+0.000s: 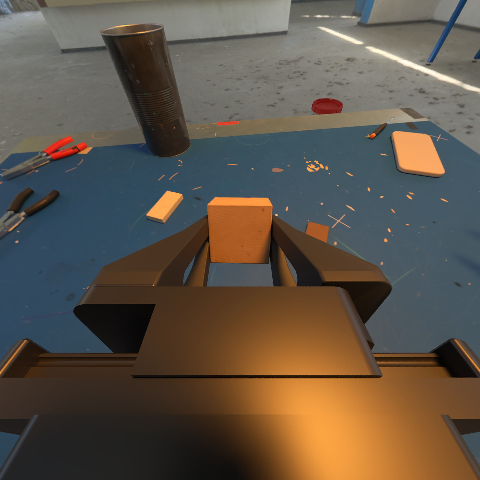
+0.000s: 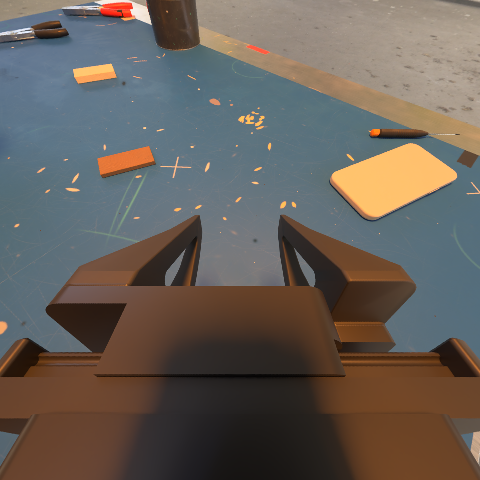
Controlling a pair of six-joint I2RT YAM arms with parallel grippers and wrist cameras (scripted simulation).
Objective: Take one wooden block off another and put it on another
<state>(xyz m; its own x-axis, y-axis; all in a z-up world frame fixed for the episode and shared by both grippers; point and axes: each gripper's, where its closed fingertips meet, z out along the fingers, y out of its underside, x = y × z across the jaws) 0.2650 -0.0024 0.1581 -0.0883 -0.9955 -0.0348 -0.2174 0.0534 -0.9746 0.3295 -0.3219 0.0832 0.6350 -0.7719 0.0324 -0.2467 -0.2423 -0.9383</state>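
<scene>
The left end effector (image 1: 239, 228) was clamped on the orange wooden cube (image 1: 239, 230), held above the blue surface (image 1: 285, 272); the flat brown wooden block (image 1: 317, 231) lay just right beyond it; the right end effector (image 2: 240, 226) stood apart, empty

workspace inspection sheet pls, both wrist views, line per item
surface: blue mat, scuffed and paint-flecked, tan strip along the far edge
job's things: wooden cube held clear of the mat; pale flat block and darker flat block lying apart
clutter: tall dark can, red-handled pliers, black-handled pliers, small screwdriver, rounded pale pad
grippers: left pincer shut on the cube; right pincer open, empty
cables: nothing seen
surroundings: concrete floor, red lid, blue legs
</scene>
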